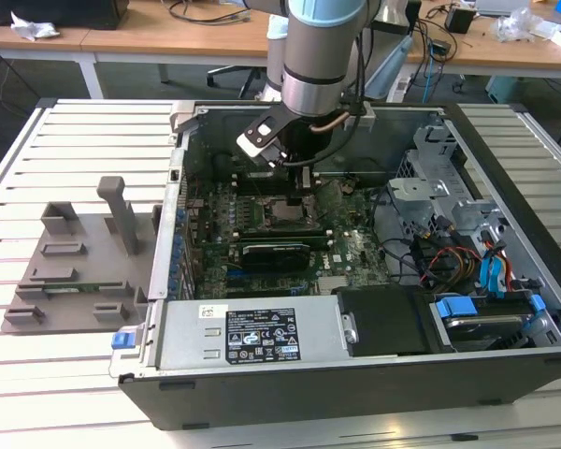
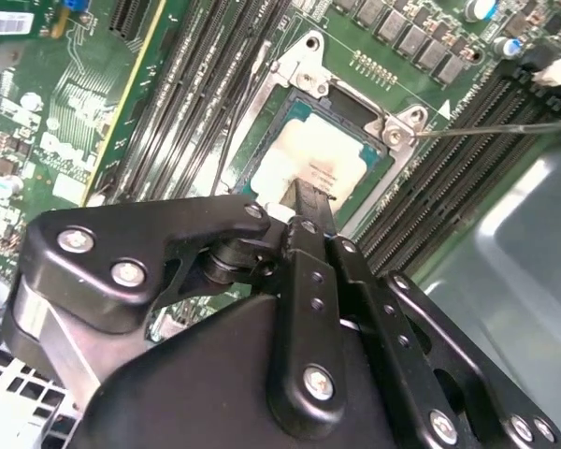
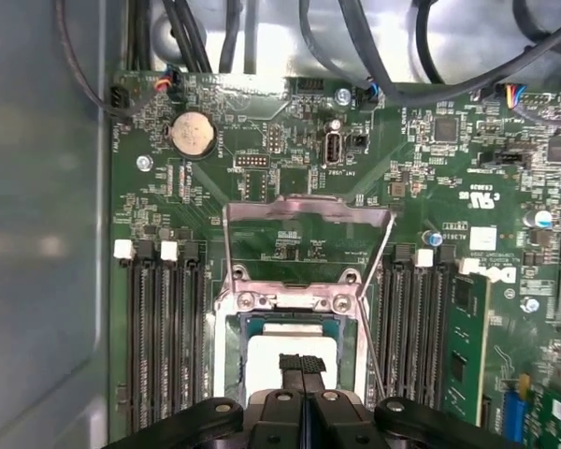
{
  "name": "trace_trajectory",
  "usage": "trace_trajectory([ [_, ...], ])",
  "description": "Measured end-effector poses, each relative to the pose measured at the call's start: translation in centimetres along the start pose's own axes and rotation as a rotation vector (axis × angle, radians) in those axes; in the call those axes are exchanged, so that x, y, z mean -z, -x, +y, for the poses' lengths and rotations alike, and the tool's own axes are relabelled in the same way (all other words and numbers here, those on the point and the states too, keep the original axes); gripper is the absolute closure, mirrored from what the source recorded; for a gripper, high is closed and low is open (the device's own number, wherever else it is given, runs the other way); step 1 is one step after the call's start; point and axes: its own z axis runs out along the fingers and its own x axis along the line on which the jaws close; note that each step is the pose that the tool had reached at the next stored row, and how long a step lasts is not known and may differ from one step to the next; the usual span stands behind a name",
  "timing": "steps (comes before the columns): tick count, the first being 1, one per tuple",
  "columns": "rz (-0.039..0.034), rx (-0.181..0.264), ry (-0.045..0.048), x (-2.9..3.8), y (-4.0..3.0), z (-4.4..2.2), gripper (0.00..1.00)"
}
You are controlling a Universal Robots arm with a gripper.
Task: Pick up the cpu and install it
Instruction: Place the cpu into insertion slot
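A: cpu [image 2: 304, 154] in yet?

B: Seated in the socket [image 1: 286, 213], I'd say — 6 o'clock of the arm [image 1: 313, 75] in the exterior view. The gripper [image 3: 302, 367] has its jaws closed, gripping nothing, tips just over it. In the first wrist view the plate [image 3: 309, 208] is up — so not locked down.

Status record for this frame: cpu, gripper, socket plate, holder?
cpu: lying in the open socket, metal top up
gripper: fingers together, tips over the cpu's top
load plate: swung up
grey holder: on the slatted table, to the exterior view's left of the computer case
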Motion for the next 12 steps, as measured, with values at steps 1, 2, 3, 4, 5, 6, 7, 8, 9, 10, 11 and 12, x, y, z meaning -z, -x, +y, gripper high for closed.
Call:
trace_trajectory([
  [1,0.0000,0.000,0.0000,0.24,-0.07,0.00,0.89],
  [2,0.0000,0.000,0.0001,0.55,-0.12,-0.01,0.89],
  [3,0.0000,0.000,0.0000,0.75,-0.12,-0.02,0.89],
  [4,0.0000,0.000,0.0000,0.90,-0.12,-0.02,0.89],
  [5,-0.0001,0.000,0.0000,1.01,-0.11,-0.03,0.89],
  [6,-0.0001,0.000,0.0001,1.11,-0.11,-0.03,0.89],
  [7,0.0000,0.000,0.0001,1.15,-0.11,-0.03,0.89],
  [8,0.0000,0.000,0.0001,1.19,-0.11,-0.04,0.89],
  [9,0.0000,0.000,0.0001,1.24,-0.11,-0.04,0.89],
  [10,-0.0001,0.000,0.0000,1.29,-0.10,-0.04,0.89],
  [11,0.0000,0.000,0.0000,1.31,-0.10,-0.04,0.89],
  [12,0.0000,0.000,0.0000,1.37,-0.10,-0.04,0.89],
])
